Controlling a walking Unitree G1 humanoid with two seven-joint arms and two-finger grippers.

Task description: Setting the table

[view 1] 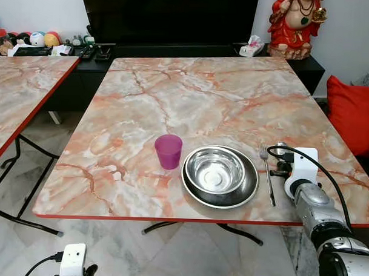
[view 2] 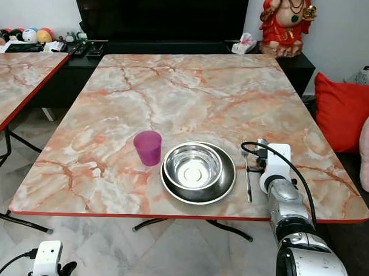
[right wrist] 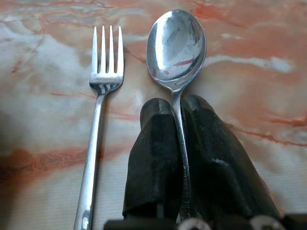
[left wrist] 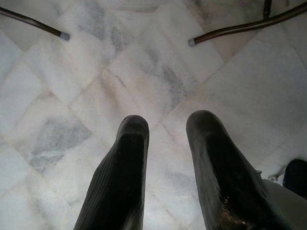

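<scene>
Purple cup (view 1: 168, 151), nested steel bowls (view 1: 219, 175), fork (right wrist: 98, 110), spoon (right wrist: 176, 45) side by side.

No readable text, labels or numbers

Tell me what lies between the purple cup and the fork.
The steel bowl on its steel plate lies between the purple cup and the fork, as the left eye view shows. The right tool grips a spoon beside the fork.

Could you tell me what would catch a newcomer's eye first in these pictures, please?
Most striking is the spoon pinched by its handle between the right gripper's black fingers, just beside the fork lying on the marble-patterned table. Left of the fork sits a steel bowl nested in a steel plate, with a purple cup next to them.
</scene>
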